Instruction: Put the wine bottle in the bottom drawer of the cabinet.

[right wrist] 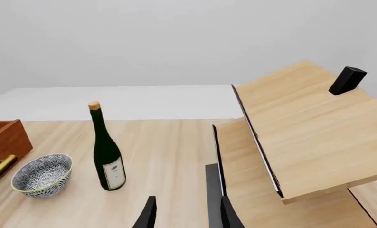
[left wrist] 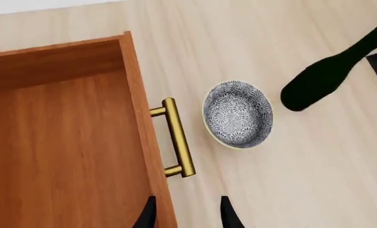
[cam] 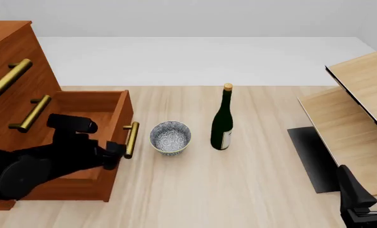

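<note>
Gripper first, on my left [cam: 117,154]: it hangs at the front edge of the bottom drawer [cam: 80,102], just by its brass handle [cam: 131,139], fingers spread with nothing between them in the left wrist view. That drawer stands pulled out from the cabinet [cam: 8,52] and its wooden floor is bare, so I judge the opening step done — the bottle's turn is next.

Moving right along the surface [cam: 258,180], a speckled bowl [cam: 170,137] sits just beside the handle, and then the wine bottle [cam: 222,118] stands upright, near the bowl but apart from it and untouched.

Farthest right, my right gripper [cam: 366,183] waits low beside the pale wood furniture [cam: 359,104], well apart from the bottle, fingers parted and empty.

The next move calls for the right arm to reach across to the bottle, grip it firmly, then carry it over the bowl — without clipping it — into the drawer.
</note>
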Motion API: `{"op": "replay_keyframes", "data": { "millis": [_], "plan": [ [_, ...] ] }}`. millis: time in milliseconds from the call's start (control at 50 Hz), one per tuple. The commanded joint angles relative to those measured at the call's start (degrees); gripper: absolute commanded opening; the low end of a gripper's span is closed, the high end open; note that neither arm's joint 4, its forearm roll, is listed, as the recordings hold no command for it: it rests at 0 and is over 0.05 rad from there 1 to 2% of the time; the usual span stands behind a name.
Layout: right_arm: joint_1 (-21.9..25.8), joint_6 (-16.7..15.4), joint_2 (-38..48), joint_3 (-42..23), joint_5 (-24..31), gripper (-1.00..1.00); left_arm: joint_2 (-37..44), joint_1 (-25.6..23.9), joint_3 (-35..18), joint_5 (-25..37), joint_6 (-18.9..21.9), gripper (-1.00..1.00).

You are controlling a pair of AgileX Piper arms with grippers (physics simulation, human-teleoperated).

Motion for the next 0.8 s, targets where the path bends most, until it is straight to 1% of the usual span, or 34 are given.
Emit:
{"op": "replay_keyframes", "data": {
  "millis": [20,40,140,180,200,220,240,260,280,300,340,400,440,480,520,580,620,640,660,680,700,720,800],
  "plan": [
    [0.15,0.06,0.25,0.00,-0.22,1.00,-7.15,-0.11,-5.19,6.68,1.59,1.00],
    [0.17,0.07,0.32,0.00,-0.27,1.00,-7.92,-0.04,-5.75,7.39,2.64,1.00],
    [0.28,0.05,0.32,0.00,-0.30,1.00,-9.64,0.01,-8.74,9.64,2.28,1.00],
    [0.31,0.06,0.07,0.00,-0.03,1.00,-9.72,-0.36,-9.51,9.92,2.56,1.00],
    [0.33,0.05,0.15,0.00,-0.13,1.00,-9.72,-1.06,-9.82,9.88,3.43,1.00],
    [0.30,0.07,0.22,0.00,-0.22,1.00,-9.85,-1.17,-10.11,9.91,3.17,1.00],
    [0.25,0.10,0.26,0.00,-0.28,1.00,-10.14,-0.63,-10.92,10.11,1.97,1.00],
    [0.28,0.06,0.13,0.00,-0.15,1.00,-9.90,-1.17,-11.26,10.18,2.75,1.00],
    [0.27,0.01,0.00,0.00,-0.02,1.00,-9.84,-1.84,-11.74,10.15,2.25,1.00],
    [0.31,0.04,0.03,0.00,-0.03,1.00,-10.24,-1.11,-12.66,9.98,0.30,1.00],
    [0.27,0.03,0.14,0.00,-0.16,1.00,-9.30,-1.15,-13.51,9.58,1.63,1.00],
    [0.30,0.02,0.12,0.00,-0.15,1.00,-8.22,-2.06,-15.20,8.99,1.89,1.00],
    [0.29,-0.01,0.08,0.00,-0.10,1.00,-7.65,-3.14,-16.24,8.26,3.56,1.00],
    [0.27,0.00,0.14,0.00,-0.17,1.00,-7.18,-3.36,-17.16,8.02,2.37,1.00],
    [0.28,0.01,0.01,0.00,-0.03,1.00,-6.19,-5.01,-17.82,7.23,4.75,1.00],
    [0.24,-0.01,0.11,0.00,-0.11,1.00,-4.87,-4.97,-18.75,5.81,4.63,1.00],
    [0.24,-0.01,0.24,0.00,-0.25,1.00,-5.26,-7.46,-18.95,4.23,4.52,1.00],
    [0.28,0.00,0.15,0.00,-0.13,1.00,-4.49,-6.77,-19.32,4.32,4.54,1.00],
    [0.34,-0.05,0.07,0.00,-0.03,1.00,-4.00,-7.16,-19.49,4.02,4.85,1.00],
    [0.35,-0.01,0.13,0.00,-0.08,1.00,-3.56,-8.41,-20.06,3.56,3.47,1.00],
    [0.36,0.02,0.30,0.00,-0.27,1.00,-2.96,-8.75,-20.42,3.64,3.11,1.00],
    [0.39,-0.01,0.44,0.00,-0.39,1.00,-2.36,-9.68,-20.76,3.31,4.00,1.00],
    [0.39,-0.01,0.57,0.00,-0.49,1.00,-0.77,-10.17,-22.04,1.80,3.66,1.00]
  ]
}}
